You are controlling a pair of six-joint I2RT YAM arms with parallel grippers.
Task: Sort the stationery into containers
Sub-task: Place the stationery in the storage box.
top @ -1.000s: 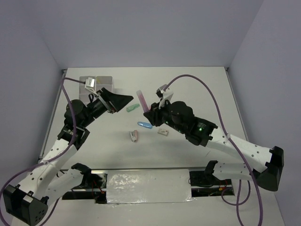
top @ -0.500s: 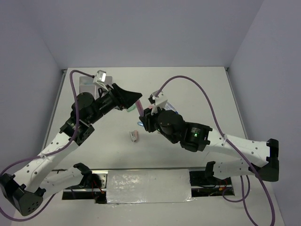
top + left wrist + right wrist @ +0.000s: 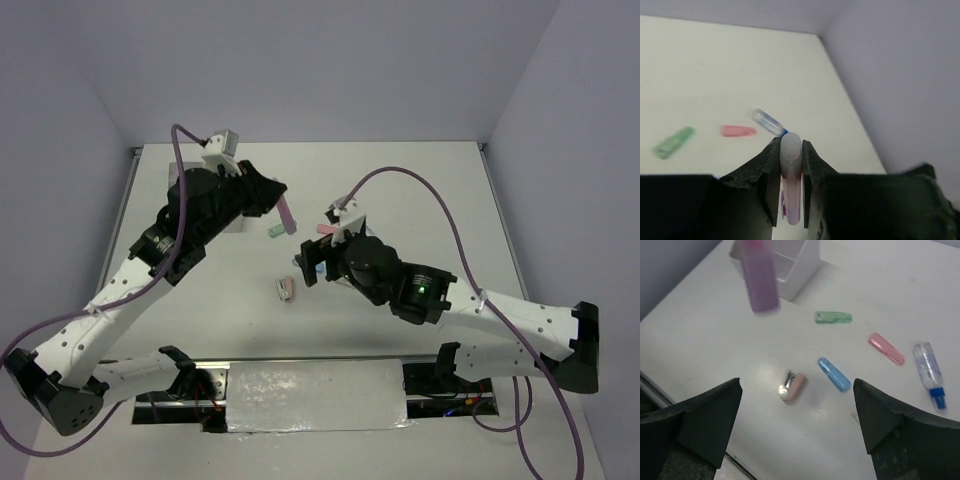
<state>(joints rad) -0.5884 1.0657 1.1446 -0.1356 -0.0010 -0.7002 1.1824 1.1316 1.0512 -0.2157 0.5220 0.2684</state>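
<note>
Purple stick (image 3: 760, 280) with a whitish cap is pinched between the jaws of the left pincer (image 3: 790, 148), which is drawn in narrow around it. It hangs in the air above the desk (image 3: 430, 190), just off the box (image 3: 797, 270). The box is whitish and translucent and sits toward the far left corner of the desk, mostly covered by the left arm (image 3: 150, 260) from above. The right pincer (image 3: 312, 262) is spread wide with nothing in it, over mid-desk. Lying flat and apart on the desk are a green stick (image 3: 833, 317) nearest the box, a pink stick (image 3: 886, 348), a blue stick (image 3: 834, 374) and a clear pen (image 3: 930, 371) with a blue tip, farthest toward the right edge. A small pink stapler-like piece (image 3: 792, 386) lies nearest the near edge.
</note>
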